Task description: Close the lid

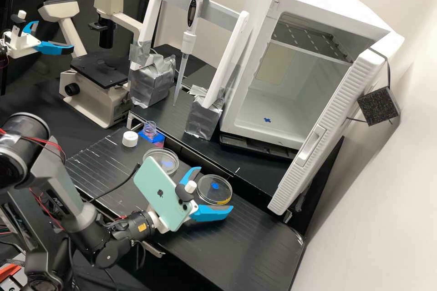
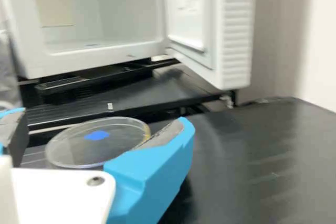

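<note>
The gripper point(image 1: 215, 188) is released, its two blue fingers point(image 2: 155, 169) spread wide over the black bench point(image 1: 255, 245). The yellow-marked dish point(image 1: 213, 197), clear and round, lies flat on the bench at the opening between them; one finger hides part of its rim in the wrist view, and whether they touch cannot be told. It has a blue mark too, and the yellow is at its edge. Whether it is a lid alone or a covered dish is unclear. Near it lies the other dish point(image 1: 155, 155), also clear and blue-marked. Beside that dish is a bottle point(image 1: 149, 127) in a blue holder point(image 1: 159, 139), its threaded neck bare, and the white cap point(image 1: 130, 139) sits on the bench next to it. A pale green phone point(image 1: 157, 191) is fixed to the arm behind the gripper. On a raised ledge, a pipette point(image 1: 187, 42) hangs upright from a white frame point(image 1: 150, 16), between a microscope point(image 1: 101, 69) and a white cabinet point(image 1: 257, 7) whose door point(image 1: 327, 116) stands open.
</note>
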Controlling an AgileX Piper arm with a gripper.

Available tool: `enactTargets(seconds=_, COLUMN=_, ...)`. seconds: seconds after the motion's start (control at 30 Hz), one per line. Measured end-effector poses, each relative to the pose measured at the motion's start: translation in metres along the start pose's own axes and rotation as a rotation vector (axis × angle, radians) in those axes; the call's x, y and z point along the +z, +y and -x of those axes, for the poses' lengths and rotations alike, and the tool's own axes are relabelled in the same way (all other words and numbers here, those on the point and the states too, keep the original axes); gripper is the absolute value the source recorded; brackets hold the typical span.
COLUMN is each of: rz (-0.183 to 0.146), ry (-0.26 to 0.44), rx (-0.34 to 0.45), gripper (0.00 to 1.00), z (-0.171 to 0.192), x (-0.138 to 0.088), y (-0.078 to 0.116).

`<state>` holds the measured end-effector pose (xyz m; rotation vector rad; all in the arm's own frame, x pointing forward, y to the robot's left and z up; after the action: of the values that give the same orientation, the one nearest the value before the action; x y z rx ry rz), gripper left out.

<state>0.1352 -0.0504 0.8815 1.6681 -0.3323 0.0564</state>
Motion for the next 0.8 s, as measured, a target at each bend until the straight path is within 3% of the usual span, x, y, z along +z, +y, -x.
enactTargets(seconds=0.1, rz=-0.036, ry=-0.023, rx=0.011, gripper=1.00, z=0.001, x=0.006, y=0.008)
enactTargets(seconds=0.33, rz=-0.066, ry=-0.049, rx=-0.048, gripper=1.00, z=-0.007, x=0.020, y=0.007)
enactTargets(seconds=0.6, rz=-0.038, ry=-0.023, rx=-0.092, gripper=1.00, z=-0.011, x=0.017, y=0.000)
enactTargets(seconds=0.8, rz=-0.015, ry=0.001, rx=-0.078, gripper=1.00, z=-0.010, x=0.010, y=0.002)
